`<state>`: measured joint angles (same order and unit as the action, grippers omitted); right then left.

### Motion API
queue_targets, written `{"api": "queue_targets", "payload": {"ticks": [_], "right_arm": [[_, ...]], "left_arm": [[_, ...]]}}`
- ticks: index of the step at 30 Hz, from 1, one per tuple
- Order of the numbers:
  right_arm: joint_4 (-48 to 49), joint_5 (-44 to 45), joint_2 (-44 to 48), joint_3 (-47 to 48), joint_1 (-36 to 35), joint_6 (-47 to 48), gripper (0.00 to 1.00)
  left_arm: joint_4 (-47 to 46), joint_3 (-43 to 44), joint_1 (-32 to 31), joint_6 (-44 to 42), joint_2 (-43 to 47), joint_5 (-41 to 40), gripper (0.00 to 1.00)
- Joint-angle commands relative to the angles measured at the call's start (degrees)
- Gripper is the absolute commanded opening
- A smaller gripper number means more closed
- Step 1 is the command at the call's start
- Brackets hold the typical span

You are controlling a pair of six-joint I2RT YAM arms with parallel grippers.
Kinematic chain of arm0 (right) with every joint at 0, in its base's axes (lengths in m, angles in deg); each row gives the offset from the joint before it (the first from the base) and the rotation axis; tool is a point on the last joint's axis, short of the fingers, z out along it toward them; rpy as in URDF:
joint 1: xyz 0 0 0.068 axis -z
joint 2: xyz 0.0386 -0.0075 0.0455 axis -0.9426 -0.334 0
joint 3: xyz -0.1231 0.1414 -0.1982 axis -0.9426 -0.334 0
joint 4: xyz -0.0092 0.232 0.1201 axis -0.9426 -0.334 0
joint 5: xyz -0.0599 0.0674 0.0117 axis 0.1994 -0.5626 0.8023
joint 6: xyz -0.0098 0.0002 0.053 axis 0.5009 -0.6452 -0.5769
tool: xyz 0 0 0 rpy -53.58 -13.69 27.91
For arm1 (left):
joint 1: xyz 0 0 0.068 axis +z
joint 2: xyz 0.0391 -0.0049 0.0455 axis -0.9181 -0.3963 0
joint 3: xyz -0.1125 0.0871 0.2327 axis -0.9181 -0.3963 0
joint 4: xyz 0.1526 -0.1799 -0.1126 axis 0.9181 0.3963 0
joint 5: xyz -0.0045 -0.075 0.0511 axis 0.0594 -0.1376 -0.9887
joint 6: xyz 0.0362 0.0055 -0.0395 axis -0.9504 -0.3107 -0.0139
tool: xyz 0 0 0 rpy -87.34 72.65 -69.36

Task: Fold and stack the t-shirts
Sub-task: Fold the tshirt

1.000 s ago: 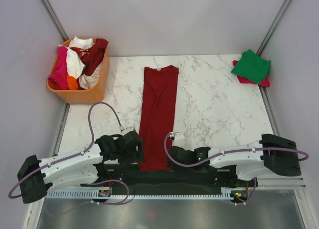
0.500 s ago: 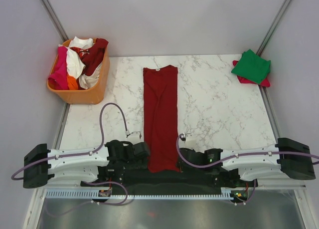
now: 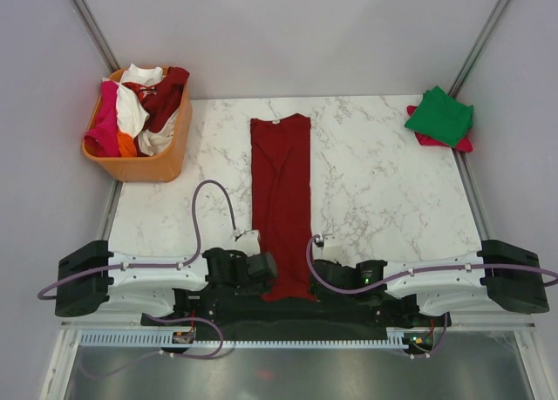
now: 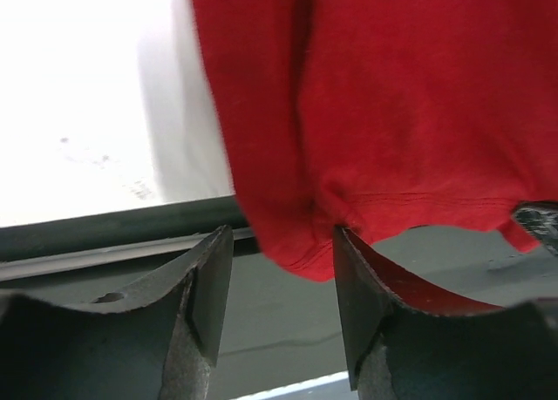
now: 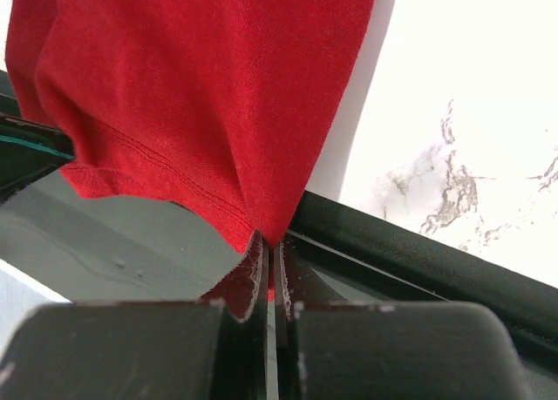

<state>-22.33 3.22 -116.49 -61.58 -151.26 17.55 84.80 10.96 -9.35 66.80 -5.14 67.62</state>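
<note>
- One dark red cloth t-shirt [image 3: 281, 200] lies folded into a long narrow strip down the middle of the white marble-patterned tabletop [image 3: 384, 191]. Its long axis runs from my near edge straight toward the far wall, with the collar at the far end and the hem at mine.
- The hem end reaches past the tabletop's near edge, over a dark rail, between my two grippers.
- My right gripper [image 5: 272, 247] is clenched on the hem's right corner, and the cloth is pinched to a point between its fingers.
- My left gripper [image 4: 283, 243] is about half open and closing. The hem's left corner hangs in the gap between its fingers, not pinched.
- A folded green t-shirt [image 3: 440, 114] sits on a pink-red t-shirt [image 3: 460, 144] at the far right corner, well apart from the strip.
- A rigid orange plastic basket [image 3: 166, 160] stands at the far left corner, holding a loose heap of shirts [image 3: 135, 112] in white, dark red, pink and orange.
- Pale grey walls enclose the tabletop on three sides, with slanted metal posts [image 3: 87, 21] at the far corners.
</note>
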Motion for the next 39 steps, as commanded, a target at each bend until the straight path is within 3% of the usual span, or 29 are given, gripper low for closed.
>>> {"api": "queue_targets", "payload": {"ticks": [1,3,7,19,25,29,39], "right_arm": [[-0.01,0.46,0.86,0.82,-0.35,-0.65,0.0],[-0.1,0.37,0.69,0.9,-0.35,-0.65,0.0],[-0.45,0.19,0.86,0.82,-0.35,-0.56,0.0],[-13.01,2.38,5.69,8.79,-2.72,-3.72,0.0],[-24.87,10.9,7.88,18.46,-2.11,-1.98,0.0],[-27.26,12.41,8.51,22.78,3.49,4.07,0.0],[-26.82,7.85,2.71,34.72,19.59,22.28,0.0]], "left_arm": [[-7.58,-1.57,-0.63,2.5,-0.61,-2.35,0.54],[-10.83,-3.59,-0.55,1.53,-0.52,-1.2,0.46],[-14.89,-5.79,-0.63,0.57,1.41,-0.5,0.02],[-8.05,-1.07,-0.63,-1.19,12.4,7.32,0.02],[5.48,10.35,-0.55,-2.51,13.98,1.27,0.02],[10.99,17.03,1.12,-4.96,14.25,-3.55,0.02],[12.18,25.58,20.45,-19.37,9.77,0.73,0.02]]}}
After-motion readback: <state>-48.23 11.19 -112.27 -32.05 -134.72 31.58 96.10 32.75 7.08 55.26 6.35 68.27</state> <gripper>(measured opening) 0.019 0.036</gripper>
